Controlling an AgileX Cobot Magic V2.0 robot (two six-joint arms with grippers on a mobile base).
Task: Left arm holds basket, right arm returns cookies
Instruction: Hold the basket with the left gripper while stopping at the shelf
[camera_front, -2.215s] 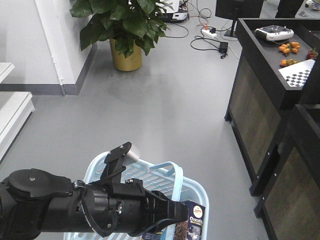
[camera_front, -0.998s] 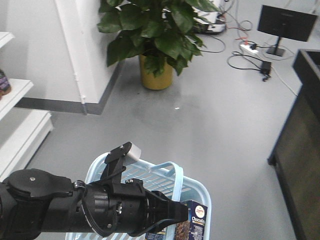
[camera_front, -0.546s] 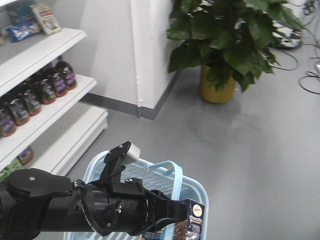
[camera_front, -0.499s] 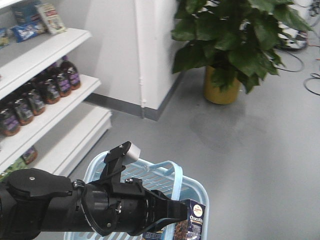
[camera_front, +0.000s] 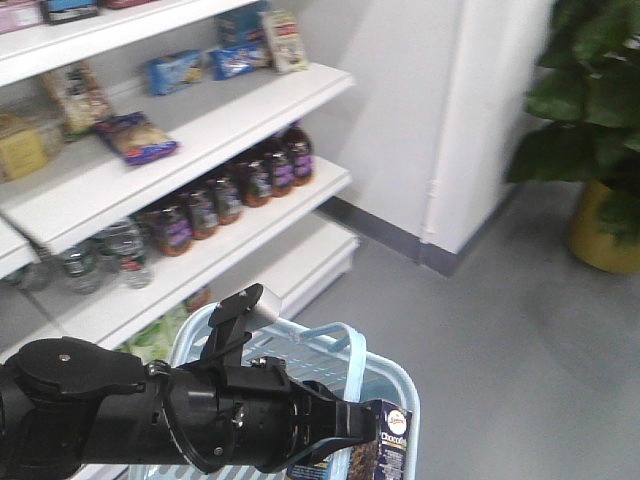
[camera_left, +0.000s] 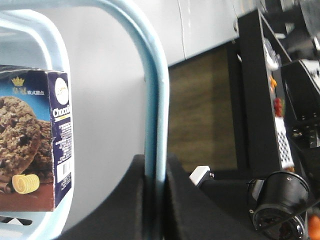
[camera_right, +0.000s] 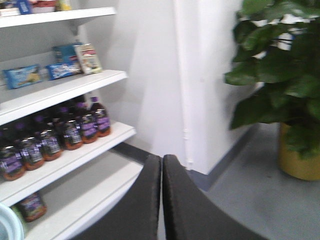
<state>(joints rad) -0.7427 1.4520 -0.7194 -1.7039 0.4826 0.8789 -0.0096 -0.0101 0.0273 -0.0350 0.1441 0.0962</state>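
- The left arm hides most of the basket in the front view, and the bottom edge cuts off both.
- Only a top corner of the cookie box shows there. In the left wrist view the left edge cuts its front, and its small print is unreadable.
- The left pincer shows only as two dark, blurred fingers, cut by the bottom edge.
- The bottom edge also cuts the right pincer.
- Labels on the bottles and packets on the shelf are too blurred to read.
- The plant is blurred and cut by the right edge.
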